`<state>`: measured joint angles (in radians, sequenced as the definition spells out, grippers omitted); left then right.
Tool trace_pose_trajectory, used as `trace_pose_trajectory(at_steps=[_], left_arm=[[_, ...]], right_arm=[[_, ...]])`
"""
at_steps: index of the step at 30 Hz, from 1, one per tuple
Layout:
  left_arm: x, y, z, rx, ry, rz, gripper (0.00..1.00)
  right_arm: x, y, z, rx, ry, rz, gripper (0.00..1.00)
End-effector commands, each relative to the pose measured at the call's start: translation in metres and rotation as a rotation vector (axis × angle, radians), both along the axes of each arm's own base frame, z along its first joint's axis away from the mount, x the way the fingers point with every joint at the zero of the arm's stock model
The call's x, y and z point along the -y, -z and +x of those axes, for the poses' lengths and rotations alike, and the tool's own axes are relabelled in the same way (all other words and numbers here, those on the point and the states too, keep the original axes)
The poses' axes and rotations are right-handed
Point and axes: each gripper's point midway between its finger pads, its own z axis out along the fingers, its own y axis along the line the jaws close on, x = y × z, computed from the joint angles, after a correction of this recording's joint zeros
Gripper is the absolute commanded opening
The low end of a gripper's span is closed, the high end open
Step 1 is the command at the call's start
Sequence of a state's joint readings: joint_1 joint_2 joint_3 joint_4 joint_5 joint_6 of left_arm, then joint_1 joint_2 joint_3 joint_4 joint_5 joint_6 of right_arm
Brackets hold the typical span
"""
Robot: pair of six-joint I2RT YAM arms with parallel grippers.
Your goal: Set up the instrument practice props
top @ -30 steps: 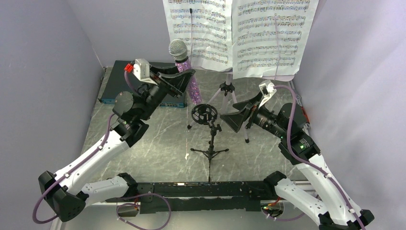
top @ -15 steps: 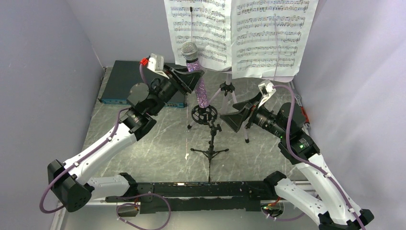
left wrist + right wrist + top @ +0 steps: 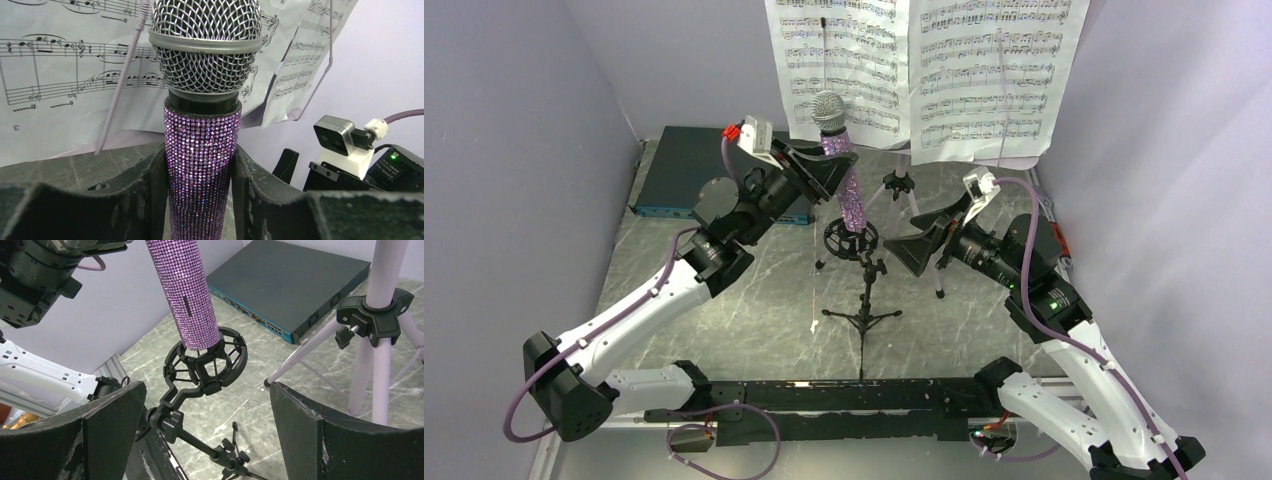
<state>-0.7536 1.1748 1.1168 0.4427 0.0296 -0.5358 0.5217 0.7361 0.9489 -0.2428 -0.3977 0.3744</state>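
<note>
My left gripper [image 3: 832, 165] is shut on the glittery purple microphone [image 3: 842, 170], mesh head up; both fingers press its handle in the left wrist view [image 3: 200, 170]. Its lower end is just above the ring cradle of the small black tripod mic stand [image 3: 862, 285], shown in the right wrist view [image 3: 207, 362]. My right gripper [image 3: 921, 247] is open and empty, just right of the cradle, wide apart in its wrist view [image 3: 205, 435]. The pale lilac music stand [image 3: 902, 195] stands behind on tripod legs, holding two white sheet-music pages [image 3: 924, 70].
A flat dark box with a blue front edge [image 3: 686, 175] lies at the back left, also in the right wrist view [image 3: 295, 285]. Pale walls close in left, right and behind. The music stand's legs [image 3: 375, 355] spread beside my right gripper.
My left gripper carried the microphone right and turned it upright, bringing its lower end down to just above the mic stand's cradle. The right arm has barely moved.
</note>
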Motion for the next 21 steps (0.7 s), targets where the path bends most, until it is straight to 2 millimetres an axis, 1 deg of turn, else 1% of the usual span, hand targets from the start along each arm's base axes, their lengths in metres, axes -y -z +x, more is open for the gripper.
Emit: trace_pose_trajectory(at_steps=[1, 8, 16, 21], left_arm=[[-0.012, -0.034, -0.023, 0.096, 0.012, -0.075, 0.03], [-0.017, -0.028, -0.026, 0.112, -0.013, -0.064, 0.03], [-0.011, -0.024, -0.025, 0.121, -0.017, -0.029, 0.03], [-0.004, -0.022, -0.029, 0.148, -0.013, 0.011, 0.03]], right_arm=[[0.003, -0.013, -0.001, 0.046, 0.011, 0.018, 1.00], [0.004, -0.012, -0.003, 0.040, 0.010, 0.020, 1.00], [0.004, -0.011, -0.004, 0.034, 0.008, 0.021, 1.00], [0.004, -0.010, -0.004, 0.035, 0.009, 0.021, 1.00]])
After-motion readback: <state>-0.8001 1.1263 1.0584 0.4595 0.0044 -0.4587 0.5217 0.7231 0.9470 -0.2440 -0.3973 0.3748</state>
